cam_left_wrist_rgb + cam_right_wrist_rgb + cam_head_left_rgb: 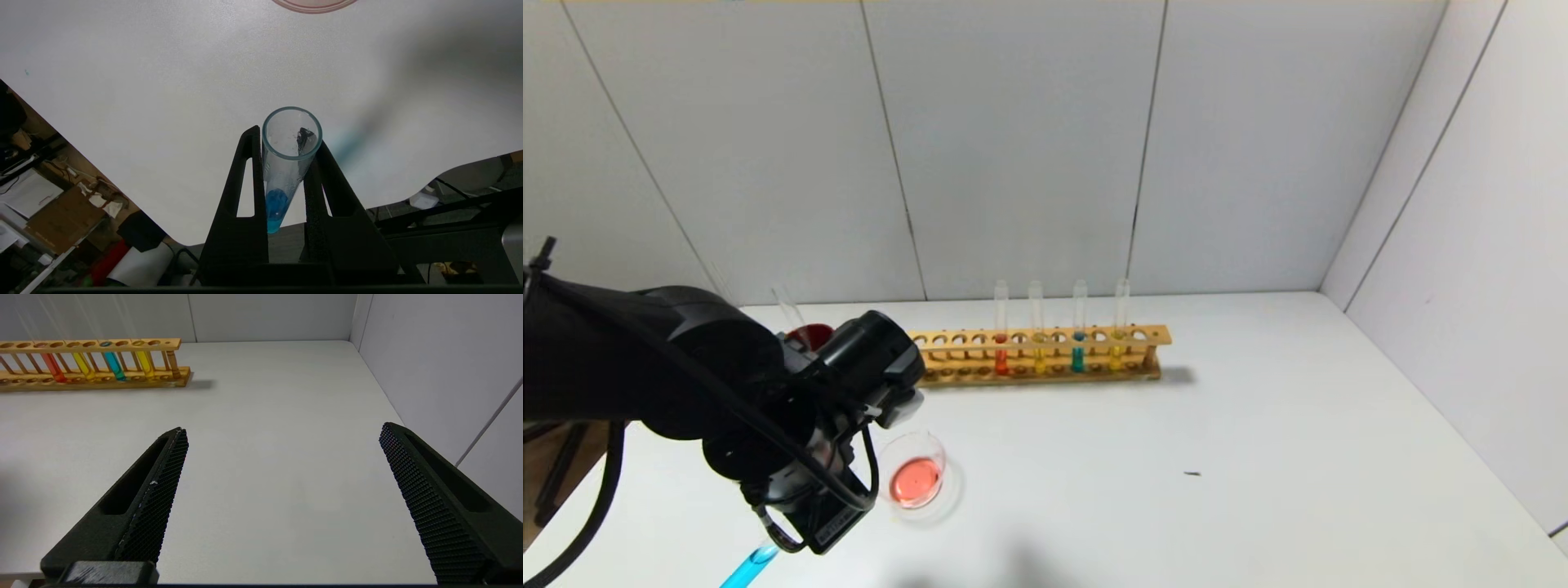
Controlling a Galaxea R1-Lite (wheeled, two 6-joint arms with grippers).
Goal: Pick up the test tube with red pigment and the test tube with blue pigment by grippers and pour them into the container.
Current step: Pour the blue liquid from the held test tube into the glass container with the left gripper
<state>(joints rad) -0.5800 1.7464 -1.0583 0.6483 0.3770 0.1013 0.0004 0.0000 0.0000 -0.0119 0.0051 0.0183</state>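
The left gripper (286, 179) pinches the test tube with blue pigment (286, 163) between its fingers, low over the surface (1176, 490) at seven o'clock of the container (916, 469), which holds red liquid. The tube's mouth is short of the rim, so tipping now would likely spill. The right gripper (282, 486) idles, fingers spread.

The long wooden test-tube rack (1039, 357) stood as a barrier along the back of the white table (1258, 457), four upright tubes rising from it. Right of the rack, bare tabletop lay open. Before its left end, the round clear glass dish (916, 480) blocked passage; a dark red cup (810, 335) crowded that end.
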